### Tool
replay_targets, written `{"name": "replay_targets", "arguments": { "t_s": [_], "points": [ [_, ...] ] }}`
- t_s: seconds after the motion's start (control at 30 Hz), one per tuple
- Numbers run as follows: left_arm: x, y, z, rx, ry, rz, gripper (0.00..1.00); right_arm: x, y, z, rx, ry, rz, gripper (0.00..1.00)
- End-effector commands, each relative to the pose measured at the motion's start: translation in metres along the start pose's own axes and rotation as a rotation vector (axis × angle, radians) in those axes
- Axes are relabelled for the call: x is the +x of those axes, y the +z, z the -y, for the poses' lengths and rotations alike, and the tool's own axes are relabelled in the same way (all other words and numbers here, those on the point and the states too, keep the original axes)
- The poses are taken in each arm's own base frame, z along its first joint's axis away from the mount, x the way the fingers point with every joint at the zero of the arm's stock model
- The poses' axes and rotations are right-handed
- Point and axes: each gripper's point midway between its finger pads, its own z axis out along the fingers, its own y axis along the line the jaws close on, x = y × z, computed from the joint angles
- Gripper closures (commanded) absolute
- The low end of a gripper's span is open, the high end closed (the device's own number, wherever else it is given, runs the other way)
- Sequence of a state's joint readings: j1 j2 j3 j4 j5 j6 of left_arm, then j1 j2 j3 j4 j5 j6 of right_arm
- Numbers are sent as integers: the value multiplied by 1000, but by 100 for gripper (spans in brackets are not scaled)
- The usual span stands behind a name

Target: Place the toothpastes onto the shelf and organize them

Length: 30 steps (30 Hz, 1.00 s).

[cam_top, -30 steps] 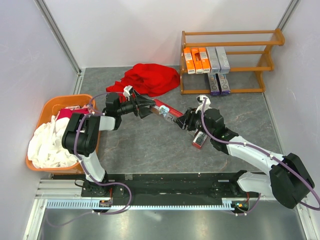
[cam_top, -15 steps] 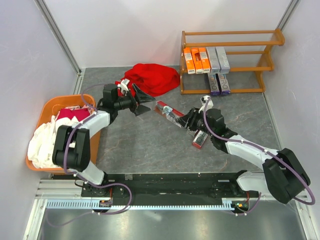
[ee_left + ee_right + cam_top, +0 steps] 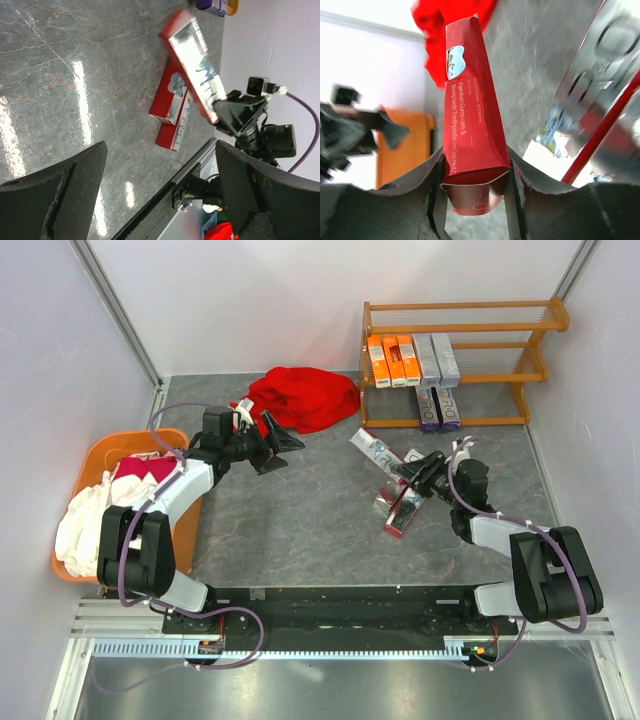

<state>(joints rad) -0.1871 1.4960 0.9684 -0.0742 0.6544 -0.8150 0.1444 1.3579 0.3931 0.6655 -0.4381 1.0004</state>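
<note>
Grey marbled tabletop (image 3: 300,530), glossy, streaked with glare, between plain pale walls. Over its right half, lifted and tilted: long slim red cardboard toothpaste box with a mirror-silver face (image 3: 378,450), clamped by its near end in the right gripper (image 3: 420,473), black jaws pressed flat against the silver face and the face opposite. From the right wrist: matte red panel, small white-and-blue badge, fine white lettering with "Toothpaste" legible, end flap creased and slightly gaping. Directly below on the table, two more red-and-silver toothpaste boxes (image 3: 400,515) lying side by side and touching, large lettering on the shiny faces, smeared by blur in the right wrist view. Back right, against the wall: small orange-brown wooden shelf (image 3: 490,422) with three slatted tiers and slanted side frames. On the middle tier, packed in one row at the left end, three orange boxes (image 3: 392,362) then two plain silver-grey boxes (image 3: 430,358). On the bottom tier, two silver-and-purple boxes (image 3: 430,408) side by side, print large. Left of the shelf, crumpled red cloth (image 3: 305,398) in soft folds. Just in front of it, left gripper (image 3: 283,445) above the table with jaws spread wide and nothing between them, well apart from the held box; thick black rough-edged fingers (image 3: 50,195) cut off at the bottom of the left wrist view. Far left, orange plastic basket (image 3: 115,450) heaped with white and pink fabric (image 3: 95,530), right rim partly hidden by the left arm
</note>
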Motion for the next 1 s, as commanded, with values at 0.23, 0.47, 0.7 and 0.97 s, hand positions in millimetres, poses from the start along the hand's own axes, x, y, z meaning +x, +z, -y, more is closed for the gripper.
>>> {"name": "replay_targets", "arguments": {
  "t_s": [0.23,0.47,0.7,0.97],
  "points": [
    [-1,3,-5,-14,56,-8,4,-102,-31,6,-134,112,233,60],
    [-1,2,-5,-12,59,-10,4,-147,-39,17,-178,178,329,61],
    [-1,3,-6,-18,58,-14,4,-184,-52,33,-173,205,427,61],
    [1,6,-10,-22,52,-27,4,-211,-54,60,-173,276,514,62]
  ]
}}
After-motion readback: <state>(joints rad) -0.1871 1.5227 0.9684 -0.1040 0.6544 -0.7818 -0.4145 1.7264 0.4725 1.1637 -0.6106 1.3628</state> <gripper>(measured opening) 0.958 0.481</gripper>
